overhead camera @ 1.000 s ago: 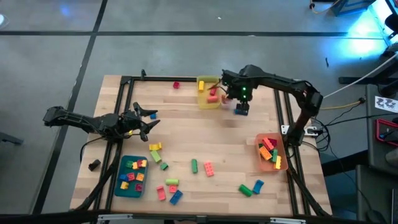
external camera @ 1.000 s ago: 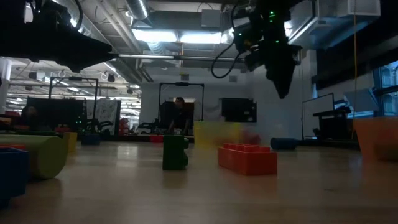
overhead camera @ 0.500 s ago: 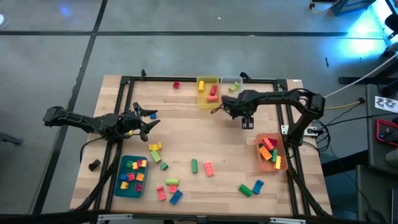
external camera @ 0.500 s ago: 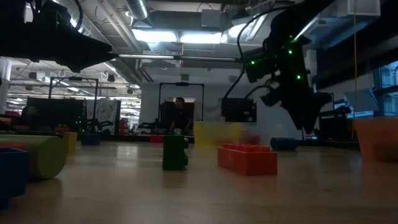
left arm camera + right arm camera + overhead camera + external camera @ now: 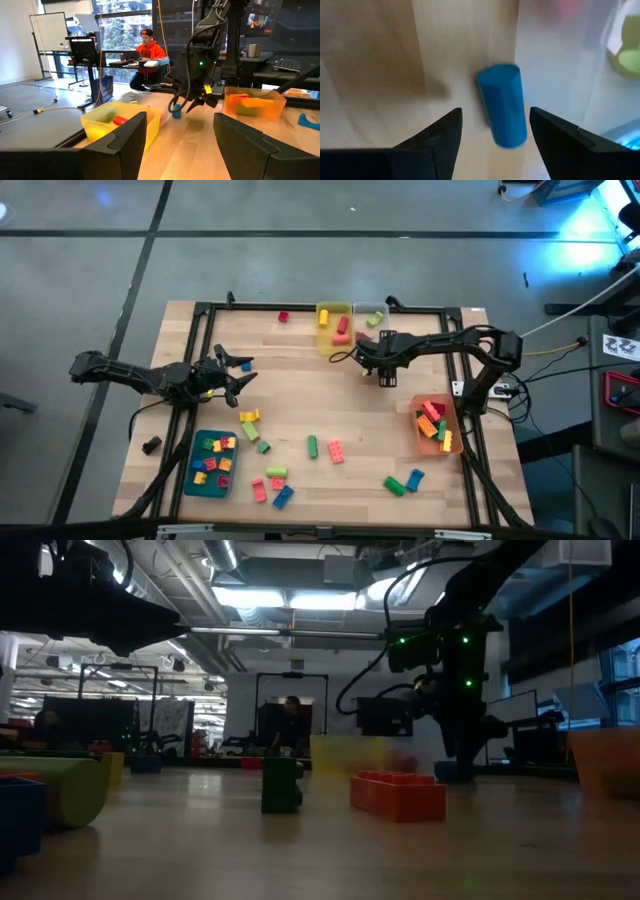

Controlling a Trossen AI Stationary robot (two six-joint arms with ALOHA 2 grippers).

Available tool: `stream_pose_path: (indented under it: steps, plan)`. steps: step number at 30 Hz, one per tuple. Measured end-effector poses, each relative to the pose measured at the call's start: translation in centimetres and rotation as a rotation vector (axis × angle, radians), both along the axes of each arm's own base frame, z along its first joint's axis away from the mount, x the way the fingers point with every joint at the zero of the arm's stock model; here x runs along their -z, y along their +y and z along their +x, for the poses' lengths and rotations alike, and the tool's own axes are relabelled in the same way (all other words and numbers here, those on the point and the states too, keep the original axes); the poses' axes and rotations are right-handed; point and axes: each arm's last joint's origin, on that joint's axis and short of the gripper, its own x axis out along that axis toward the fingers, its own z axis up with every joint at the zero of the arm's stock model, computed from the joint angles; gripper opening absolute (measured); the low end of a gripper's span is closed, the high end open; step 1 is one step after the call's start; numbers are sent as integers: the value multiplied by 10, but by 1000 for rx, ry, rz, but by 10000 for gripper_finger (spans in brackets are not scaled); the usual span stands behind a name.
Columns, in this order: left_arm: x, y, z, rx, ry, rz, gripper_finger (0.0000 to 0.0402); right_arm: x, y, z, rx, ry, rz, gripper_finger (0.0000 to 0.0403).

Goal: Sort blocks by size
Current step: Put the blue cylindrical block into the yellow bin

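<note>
Right gripper (image 5: 383, 376) of yours hangs with jaws apart and empty above a blue block (image 5: 503, 105) lying on the table beside the clear bin (image 5: 570, 60); left gripper (image 5: 238, 375) waits partly open.

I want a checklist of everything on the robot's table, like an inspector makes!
Surface: wooden table, black frame around it.
Job's things: loose blocks scattered near the front; more in teal bin, yellow bin and orange bin; blue block lies beside a clear bin.
Clutter: small black item near the left edge.
Grippers: right gripper open over the blue block; left gripper open, waiting at left.
Cables: wires trail along the right arm.
Surroundings: seated person behind the table.
</note>
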Motion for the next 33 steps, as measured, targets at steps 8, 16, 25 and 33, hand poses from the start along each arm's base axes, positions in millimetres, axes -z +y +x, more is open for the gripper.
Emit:
stream_pose_path:
  steps: [8,16,25,33]
  plan:
    - [0,0,0,0,0,0,214,14,3,-7,-33,4,35,234]
    - [0,0,0,0,0,0,214,16,7,-8,-37,-6,81,232]
    - [0,0,0,0,0,0,214,17,9,-9,-39,-25,159,131]
    - [0,0,0,0,-1,-1,214,3,9,5,-31,-100,285,131]
